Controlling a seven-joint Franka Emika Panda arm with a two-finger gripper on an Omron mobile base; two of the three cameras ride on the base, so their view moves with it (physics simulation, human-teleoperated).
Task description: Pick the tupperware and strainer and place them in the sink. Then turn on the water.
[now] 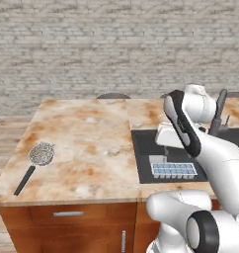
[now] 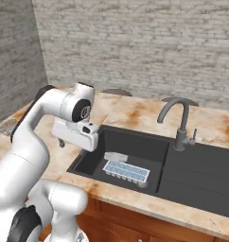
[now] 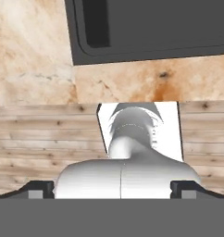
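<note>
The tupperware (image 1: 173, 170) (image 2: 126, 171) lies flat in the black sink (image 1: 141, 148) (image 2: 192, 175) (image 3: 155, 28), near the basin's front wall, grid face up. Far off on the counter's left end rests the strainer (image 1: 41, 153) (image 2: 7, 126), its dark handle pointing toward the front edge. My gripper (image 2: 71, 144) (image 3: 112, 190) hangs over the sink's left rim, open, with nothing between its widely spread fingertips (image 3: 40, 190). The grey faucet (image 1: 219, 113) (image 2: 180, 118) stands behind the basin; no water is in view at its spout.
The marble counter (image 1: 87, 143) stretches between strainer and sink. Three dark chair backs (image 1: 113, 96) (image 2: 117, 92) peek over its far edge. A brick wall stands behind. Below the front edge are wooden cabinets with a drawer handle (image 1: 68, 214).
</note>
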